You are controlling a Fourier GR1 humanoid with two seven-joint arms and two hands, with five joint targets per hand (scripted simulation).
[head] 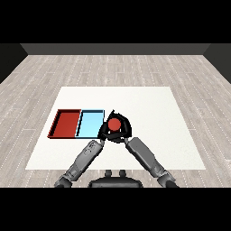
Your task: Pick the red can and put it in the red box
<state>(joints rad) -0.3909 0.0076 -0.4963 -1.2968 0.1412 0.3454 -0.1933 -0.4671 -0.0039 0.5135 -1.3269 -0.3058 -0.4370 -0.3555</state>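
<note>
My white table (149,131) is the landmark here: a plain, square top lying before me. All around it runs a floor (135,70) of pale grey wooden planks, their lines converging away from me. Beyond the table's far edge, the floor ends at a dark grey wall (115,48). The light is even.

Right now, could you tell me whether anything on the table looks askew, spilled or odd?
Nothing stands out. The red tray and light blue tray lie neatly side by side, and the red can sits upright between both black hands, just right of the blue tray.
</note>
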